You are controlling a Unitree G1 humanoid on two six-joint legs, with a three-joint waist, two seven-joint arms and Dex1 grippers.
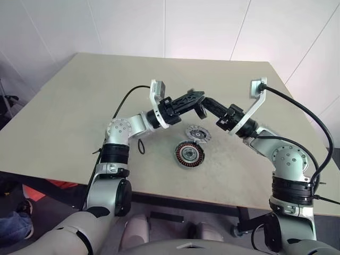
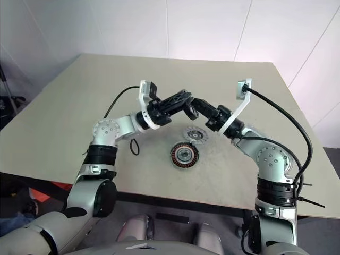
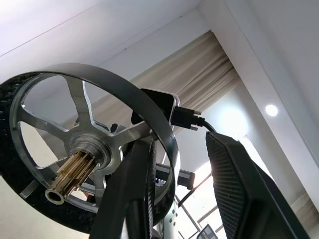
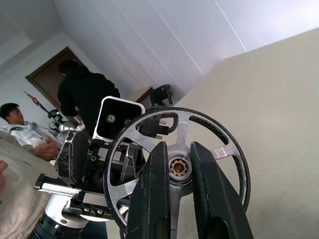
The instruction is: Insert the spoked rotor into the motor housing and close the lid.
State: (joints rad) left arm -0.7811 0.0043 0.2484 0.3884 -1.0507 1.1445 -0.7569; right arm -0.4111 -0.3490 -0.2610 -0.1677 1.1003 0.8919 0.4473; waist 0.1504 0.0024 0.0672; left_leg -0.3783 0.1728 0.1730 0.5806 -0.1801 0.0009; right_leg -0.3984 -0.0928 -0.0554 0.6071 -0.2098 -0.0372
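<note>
Right gripper [image 4: 174, 199] clamps the spoked rotor [image 4: 177, 167] at its hub, left gripper [image 3: 184, 199] parted beside its rim.

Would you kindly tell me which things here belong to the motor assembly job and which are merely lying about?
Job:
- spoked rotor, held in the right gripper
- left gripper, beside the rotor
- motor housing
- lid

Lying about:
- black cable loop on the table

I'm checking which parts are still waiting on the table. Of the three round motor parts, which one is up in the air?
The spoked rotor, black-rimmed with pale spokes, is held up between the two grippers. The motor housing and the lid lie flat on the table.
</note>
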